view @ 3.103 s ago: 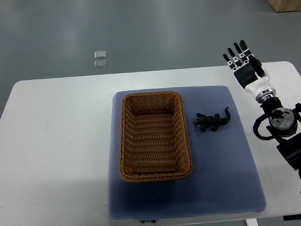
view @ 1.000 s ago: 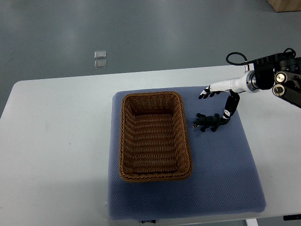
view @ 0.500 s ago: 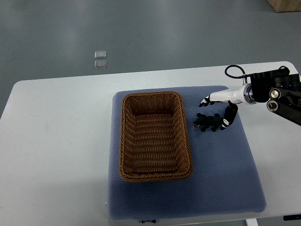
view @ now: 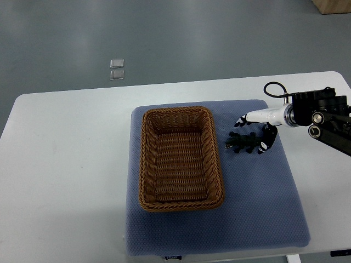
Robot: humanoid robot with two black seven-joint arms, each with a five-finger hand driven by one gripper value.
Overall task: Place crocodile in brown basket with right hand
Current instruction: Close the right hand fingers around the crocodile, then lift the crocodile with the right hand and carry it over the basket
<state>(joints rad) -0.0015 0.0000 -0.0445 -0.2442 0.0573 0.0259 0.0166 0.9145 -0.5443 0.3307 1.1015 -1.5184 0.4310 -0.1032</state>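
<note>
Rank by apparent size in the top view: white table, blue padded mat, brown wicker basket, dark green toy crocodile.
1. white table
2. blue padded mat
3. brown wicker basket
4. dark green toy crocodile
All lie on one tabletop at similar depth, so the gaps are clear with no near ties.
</note>
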